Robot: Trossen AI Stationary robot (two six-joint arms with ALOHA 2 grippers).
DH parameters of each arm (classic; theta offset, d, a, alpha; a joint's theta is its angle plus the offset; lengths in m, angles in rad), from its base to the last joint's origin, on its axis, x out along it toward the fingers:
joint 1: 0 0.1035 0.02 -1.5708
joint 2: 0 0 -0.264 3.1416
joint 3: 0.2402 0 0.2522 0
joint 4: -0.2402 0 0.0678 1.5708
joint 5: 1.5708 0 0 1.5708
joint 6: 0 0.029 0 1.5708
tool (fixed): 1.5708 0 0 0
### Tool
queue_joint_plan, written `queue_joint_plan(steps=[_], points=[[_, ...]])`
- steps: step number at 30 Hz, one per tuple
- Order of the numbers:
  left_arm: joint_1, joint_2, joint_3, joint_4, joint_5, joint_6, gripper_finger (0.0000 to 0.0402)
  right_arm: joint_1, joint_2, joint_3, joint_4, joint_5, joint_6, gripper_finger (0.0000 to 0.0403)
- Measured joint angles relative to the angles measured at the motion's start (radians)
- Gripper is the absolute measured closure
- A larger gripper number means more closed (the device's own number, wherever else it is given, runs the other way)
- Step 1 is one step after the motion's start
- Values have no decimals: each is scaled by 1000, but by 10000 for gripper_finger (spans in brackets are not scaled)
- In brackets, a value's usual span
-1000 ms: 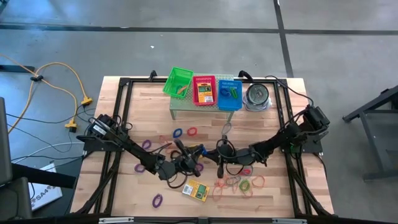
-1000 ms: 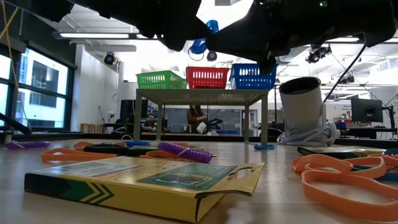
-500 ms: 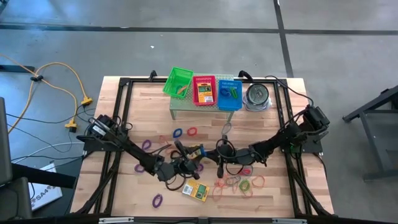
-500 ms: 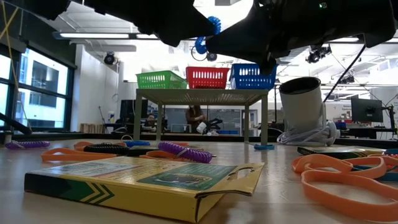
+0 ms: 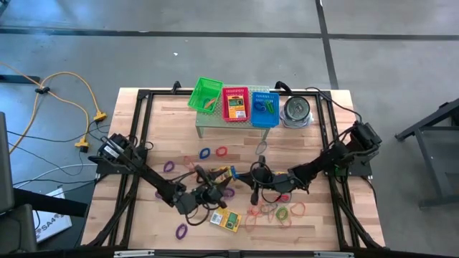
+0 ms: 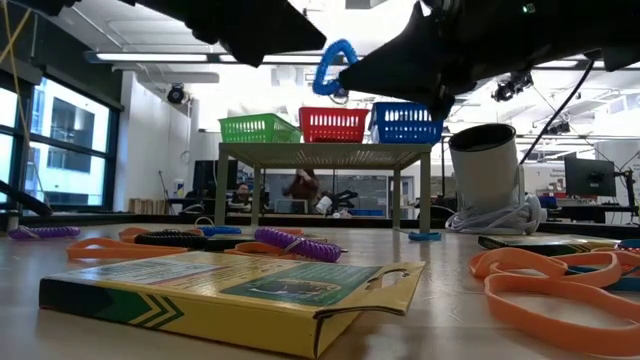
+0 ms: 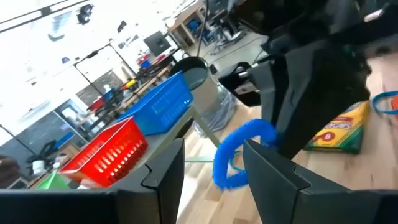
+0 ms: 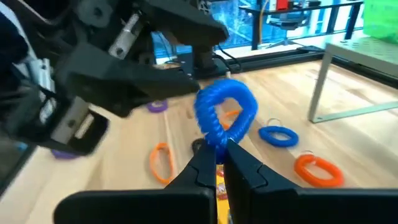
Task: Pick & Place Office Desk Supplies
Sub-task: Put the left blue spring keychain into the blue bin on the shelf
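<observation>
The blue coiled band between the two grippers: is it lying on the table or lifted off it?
Lifted. The blue coiled band hangs above the table, pinched in the shut right gripper, with the left gripper open beside it.

I see robotics lab: grey concrete floor (image 5: 215,50) around wooden bench (image 5: 172,122), yellow cables (image 5: 64,93) at left, ceiling strip lights (image 6: 150,57) upper left, desks with monitor (image 6: 588,177) at right.

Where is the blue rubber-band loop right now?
The blue rubber-band loop is off the table mid-table, pinched in the right gripper, beside the left gripper.
</observation>
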Motion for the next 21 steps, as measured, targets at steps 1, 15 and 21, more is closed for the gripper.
queue_joint_plan(steps=[1, 15, 21], points=[[-3, 0, 0, 1, 0, 0, 245, 2, -7, 0, -8, 7, -6, 400], [-42, -21, 0, 10, -51, -97, 254, 84, -417, 0, -543, 395, 12, 400], [-41, -67, 0, 7, -37, -83, 254, 88, -580, 0, -583, 450, -76, 400]])
